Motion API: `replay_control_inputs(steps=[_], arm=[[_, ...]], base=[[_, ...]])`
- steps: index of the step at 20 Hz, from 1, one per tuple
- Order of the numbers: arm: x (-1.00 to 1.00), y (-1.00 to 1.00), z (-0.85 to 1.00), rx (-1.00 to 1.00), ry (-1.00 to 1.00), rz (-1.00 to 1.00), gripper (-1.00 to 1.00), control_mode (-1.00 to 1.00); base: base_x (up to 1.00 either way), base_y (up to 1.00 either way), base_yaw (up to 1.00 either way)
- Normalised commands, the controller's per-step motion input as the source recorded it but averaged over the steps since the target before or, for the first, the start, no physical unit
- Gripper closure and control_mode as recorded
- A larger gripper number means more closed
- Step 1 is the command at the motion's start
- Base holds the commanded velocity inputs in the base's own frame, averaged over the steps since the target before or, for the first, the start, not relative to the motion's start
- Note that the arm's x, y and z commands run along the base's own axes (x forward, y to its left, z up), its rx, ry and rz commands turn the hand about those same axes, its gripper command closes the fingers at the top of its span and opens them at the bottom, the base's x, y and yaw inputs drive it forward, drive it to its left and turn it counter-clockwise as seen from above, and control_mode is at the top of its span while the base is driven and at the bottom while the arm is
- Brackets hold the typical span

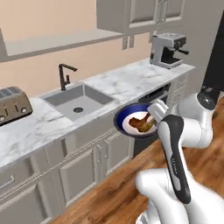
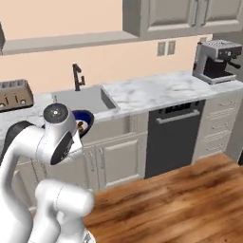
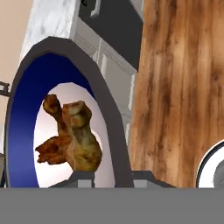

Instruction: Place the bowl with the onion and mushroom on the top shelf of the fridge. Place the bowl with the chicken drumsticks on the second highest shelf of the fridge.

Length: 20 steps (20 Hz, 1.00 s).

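A dark blue bowl with a white inside hangs in the air in front of the lower cabinets, just right of the sink. Reddish-brown chicken drumsticks lie in it. My gripper is shut on the bowl's right rim. In the hand view the bowl's rim runs between the fingertips of the gripper, and the drumsticks lie just past them. From the right base view a slice of the bowl shows behind the arm. The onion, the mushroom and the fridge shelves are out of view.
The marble counter carries a sink with a black faucet, a toaster at the left and a coffee machine at the right. A black dishwasher sits under the counter. A tall black panel stands at the far right.
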Motion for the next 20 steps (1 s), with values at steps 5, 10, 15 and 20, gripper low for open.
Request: replay_control_inputs(steps=[5,10,15,20], arm=[[0.0,0.0,0.0,0.0,0.0,0.0,1.0,1.0],[0.0,0.0,0.0,0.0,0.0,0.0,1.0,1.0],[0.0,0.0,0.0,0.0,0.0,0.0,1.0,1.0],[0.0,0.0,0.0,0.0,0.0,0.0,1.0,1.0]], base=[[0.05,-1.0,-0.61],[0.68,-1.0,-0.43],[1.0,-1.0,-0.24],[1.0,-1.0,-0.07]])
